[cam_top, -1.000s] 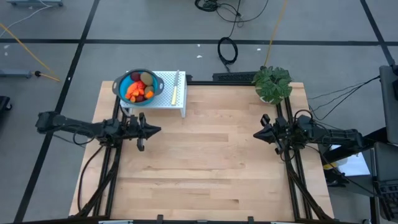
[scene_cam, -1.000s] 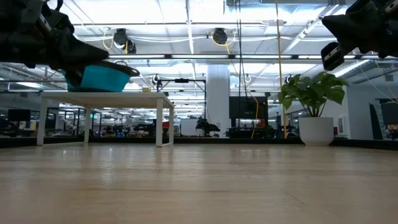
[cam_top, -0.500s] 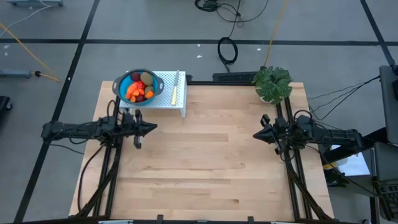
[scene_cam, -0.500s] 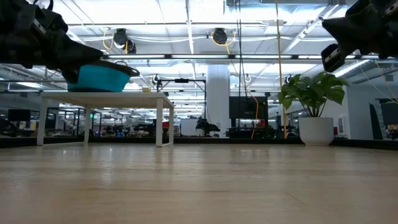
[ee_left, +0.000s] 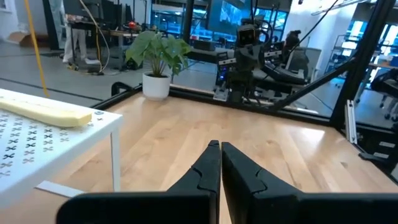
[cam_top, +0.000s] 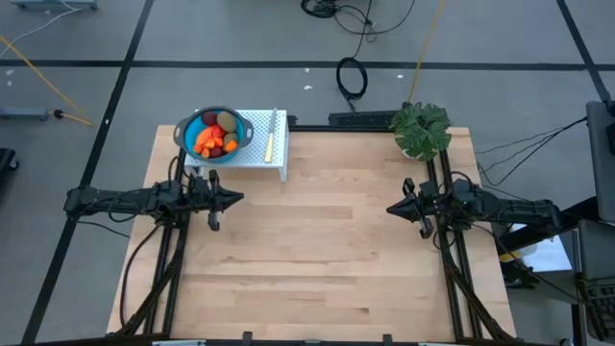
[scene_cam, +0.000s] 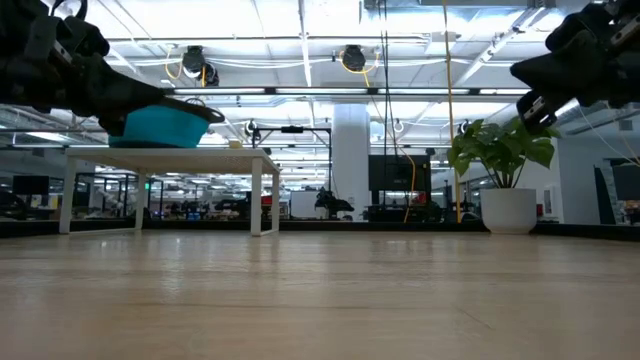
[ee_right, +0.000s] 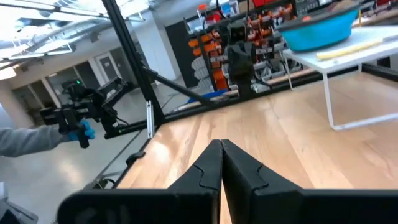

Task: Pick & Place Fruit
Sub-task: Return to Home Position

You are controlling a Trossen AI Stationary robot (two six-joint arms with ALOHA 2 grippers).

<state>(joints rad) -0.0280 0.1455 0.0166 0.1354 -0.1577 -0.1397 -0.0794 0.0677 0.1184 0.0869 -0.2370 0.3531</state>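
The fruit [cam_top: 215,137] fills a blue bowl [cam_top: 189,128]: orange-red pieces, a dark red ball and a brown-green oval. The bowl stands on a small white stand [cam_top: 258,152] at the table's far left, and it also shows in the right wrist view [ee_right: 323,28]. My left gripper [cam_top: 238,198] [ee_left: 219,148] hovers shut and level near the left edge, just in front of the stand, holding nothing. My right gripper [cam_top: 390,209] [ee_right: 219,144] hovers shut near the right edge, pointing toward the table's middle, also holding nothing.
A yellow-handled knife [cam_top: 272,135] [ee_left: 46,111] lies on the stand beside the bowl. A potted plant [cam_top: 421,130] stands at the far right corner. The wooden tabletop [cam_top: 317,250] stretches between the arms. A person's grey sleeve [ee_right: 18,140] shows beyond the table.
My left arm has folded back, drawing its shut gripper slightly toward the table's left edge. My right gripper has tipped a little in place. Bowl, fruit and knife have not moved.
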